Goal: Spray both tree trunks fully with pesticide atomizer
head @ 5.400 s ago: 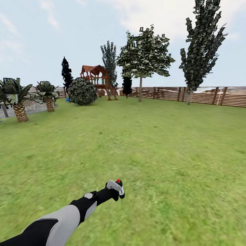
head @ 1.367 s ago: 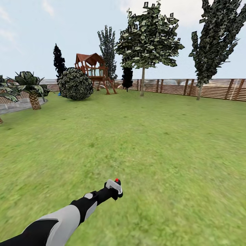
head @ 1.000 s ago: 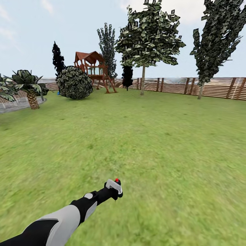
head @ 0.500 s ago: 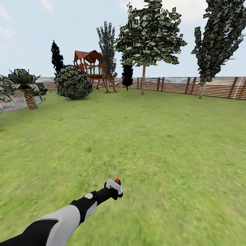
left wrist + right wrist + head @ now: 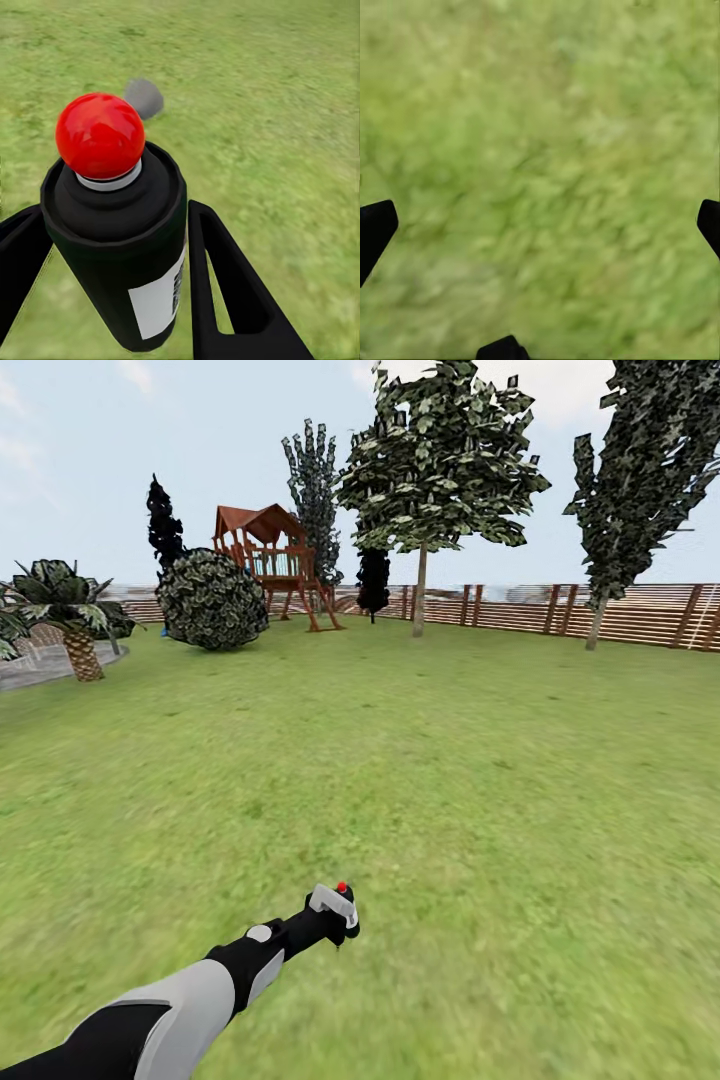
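left arm (image 5: 200, 990) outstretched | fingers (image 5: 225, 285) clamped | right fingers (image 5: 375, 229) spread

Left arm: black and light grey shells.
Forearm (image 5: 190, 1000) light grey, black at elbow and wrist, round grey disc on wrist. Pincer (image 5: 112, 300) fingers (image 5: 225, 292) matte black, slotted.

Head cam looks fwd and slightly down over the lawn (image 5: 420, 760) from standing height, w/ the left arm (image 5: 190, 990) reaching in at lower left and the slat fence (image 5: 530, 610), playset (image 5: 265, 560) and trees (image 5: 440, 460) far off at the horizon. Left wrist cam sits v. close behind the pesticide atomizer (image 5: 120, 247), looking along the fingers (image 5: 225, 285) at the lawn beyond, the same grass the head cam sees past the arm. Right wrist cam faces straight down at blurred grass (image 5: 547, 172), near the ground, w/ dark fingertips (image 5: 373, 229) at the frame edges.
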Motion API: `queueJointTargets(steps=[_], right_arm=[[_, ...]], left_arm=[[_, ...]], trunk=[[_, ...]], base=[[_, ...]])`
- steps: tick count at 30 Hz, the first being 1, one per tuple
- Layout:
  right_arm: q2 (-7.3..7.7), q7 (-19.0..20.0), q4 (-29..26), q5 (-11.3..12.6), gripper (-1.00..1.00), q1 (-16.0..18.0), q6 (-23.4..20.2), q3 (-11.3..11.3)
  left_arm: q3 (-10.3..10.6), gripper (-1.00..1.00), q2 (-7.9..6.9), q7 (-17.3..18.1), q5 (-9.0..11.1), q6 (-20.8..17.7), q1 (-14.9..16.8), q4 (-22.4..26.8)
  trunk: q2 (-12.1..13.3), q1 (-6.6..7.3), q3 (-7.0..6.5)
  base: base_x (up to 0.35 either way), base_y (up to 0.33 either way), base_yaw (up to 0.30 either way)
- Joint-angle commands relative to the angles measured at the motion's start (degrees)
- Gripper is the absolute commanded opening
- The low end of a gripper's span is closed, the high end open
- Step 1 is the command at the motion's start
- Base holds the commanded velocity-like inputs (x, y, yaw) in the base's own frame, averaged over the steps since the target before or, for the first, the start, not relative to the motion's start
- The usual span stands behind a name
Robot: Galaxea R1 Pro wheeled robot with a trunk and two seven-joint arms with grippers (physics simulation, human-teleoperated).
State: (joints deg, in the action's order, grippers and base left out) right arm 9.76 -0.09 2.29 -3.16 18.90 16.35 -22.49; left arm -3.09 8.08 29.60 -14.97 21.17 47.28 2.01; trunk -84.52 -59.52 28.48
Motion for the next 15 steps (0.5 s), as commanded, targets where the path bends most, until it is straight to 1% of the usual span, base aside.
queueJointTargets(steps=[1,15], right_arm=[[0.0,0.0,0.0,0.0,1.0,0.0,0.0,0.0],[0.0,0.0,0.0,0.0,1.0,0.0,0.0,0.0]], left_arm=[[-0.1,-1.0,0.0,0.0,0.0,0.0,0.0,0.0],[-0.1,-1.0,0.0,-0.1,0.0,0.0,0.0,0.0]], trunk=[[0.0,0.0,0.0],[0.0,0.0,0.0]], base=[[0.348,0.0,0.0],[0.348,0.0,0.0]])
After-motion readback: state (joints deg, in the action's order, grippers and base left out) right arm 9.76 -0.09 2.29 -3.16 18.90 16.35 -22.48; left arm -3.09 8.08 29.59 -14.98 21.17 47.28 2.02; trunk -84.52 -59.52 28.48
